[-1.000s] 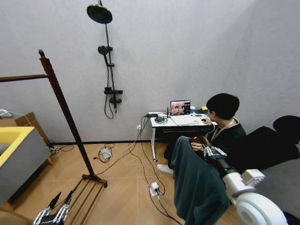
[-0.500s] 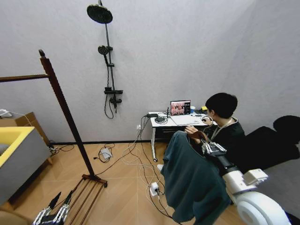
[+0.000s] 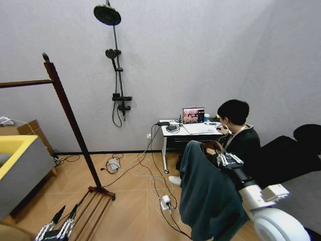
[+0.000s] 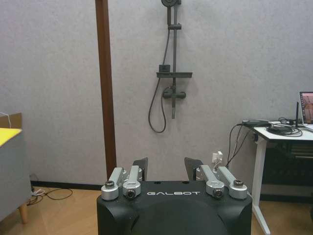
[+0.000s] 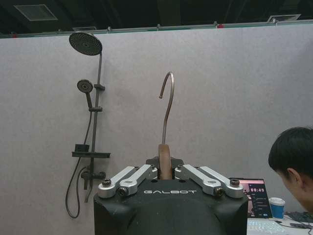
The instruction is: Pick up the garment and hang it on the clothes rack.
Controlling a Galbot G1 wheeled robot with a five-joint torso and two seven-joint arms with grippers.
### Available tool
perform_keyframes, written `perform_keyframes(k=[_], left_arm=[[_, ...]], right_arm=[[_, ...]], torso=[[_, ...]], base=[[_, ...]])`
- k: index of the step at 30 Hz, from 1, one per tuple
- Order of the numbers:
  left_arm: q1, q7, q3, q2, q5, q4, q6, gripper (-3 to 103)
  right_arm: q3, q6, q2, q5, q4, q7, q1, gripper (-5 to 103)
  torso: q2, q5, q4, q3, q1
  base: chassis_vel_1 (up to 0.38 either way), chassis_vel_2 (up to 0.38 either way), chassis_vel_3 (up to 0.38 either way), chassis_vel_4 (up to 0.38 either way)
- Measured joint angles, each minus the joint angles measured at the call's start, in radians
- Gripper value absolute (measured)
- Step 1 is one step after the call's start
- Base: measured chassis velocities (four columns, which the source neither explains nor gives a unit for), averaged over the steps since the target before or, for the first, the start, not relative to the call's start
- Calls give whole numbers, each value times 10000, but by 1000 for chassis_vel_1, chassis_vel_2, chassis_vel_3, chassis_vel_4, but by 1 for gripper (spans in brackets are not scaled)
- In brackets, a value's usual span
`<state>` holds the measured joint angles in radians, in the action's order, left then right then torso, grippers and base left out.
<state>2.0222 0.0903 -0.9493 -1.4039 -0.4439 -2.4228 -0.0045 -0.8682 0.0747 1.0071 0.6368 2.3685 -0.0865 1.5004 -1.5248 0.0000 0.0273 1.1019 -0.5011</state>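
Below the right gripper [image 3: 226,159] hangs the garment [image 3: 208,193], hanger clamped.

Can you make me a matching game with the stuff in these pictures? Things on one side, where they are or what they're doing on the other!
Things:
1. garment
2. clothes rack
3. left gripper
4. laptop

States:
A. sits open on the white desk
B. hangs from the right gripper by its hanger
C. open, low near the rack's base
D. stands bare on the wooden floor

Pairs: 1-B, 2-D, 3-C, 4-A
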Motion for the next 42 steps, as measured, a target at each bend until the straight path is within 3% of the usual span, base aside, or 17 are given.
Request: perform_keyframes(k=[15,42], left_arm=[[0,0,0,0,0,0,0,46],[0,0,0,0,0,0,0,46]], right_arm=[[-134,-253,-91,-57,3,118,-33,10],[-120,-6,-237,-35,133,-52,-174,10]], torso=[[0,0,0,0,0],[0,1,0,1,-1]], base=[[68,68,72,68],[127,124,123,121]])
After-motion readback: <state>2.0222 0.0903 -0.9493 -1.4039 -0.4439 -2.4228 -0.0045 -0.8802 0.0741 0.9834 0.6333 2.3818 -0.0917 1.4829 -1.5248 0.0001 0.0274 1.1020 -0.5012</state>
